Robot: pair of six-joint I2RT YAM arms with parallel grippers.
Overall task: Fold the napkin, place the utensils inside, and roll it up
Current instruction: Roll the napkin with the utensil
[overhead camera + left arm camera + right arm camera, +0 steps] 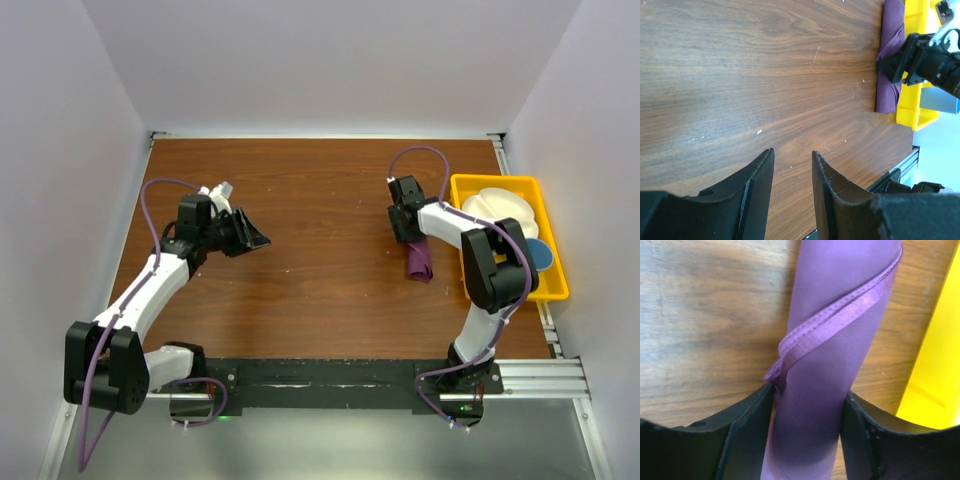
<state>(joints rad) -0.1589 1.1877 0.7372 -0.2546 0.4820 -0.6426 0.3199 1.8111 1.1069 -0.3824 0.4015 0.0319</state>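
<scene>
The plum-purple napkin [420, 262] lies rolled into a tight tube on the wood table, just left of the yellow tray. It also shows in the left wrist view [885, 95] and fills the right wrist view [840, 315], with a hemmed edge wrapped diagonally across it. My right gripper [411, 243] [807, 390] is opening round the roll, one finger on each side. My left gripper [262, 240] [792, 152] is open and empty over bare table at the left, far from the napkin. No utensils are visible.
The yellow tray [505, 180] sits at the right table edge, holding a white divided plate [500, 210] and a blue cup [540, 255]. The tray's wall [935, 365] is right beside the roll. Bare wood [330, 220] lies between the arms.
</scene>
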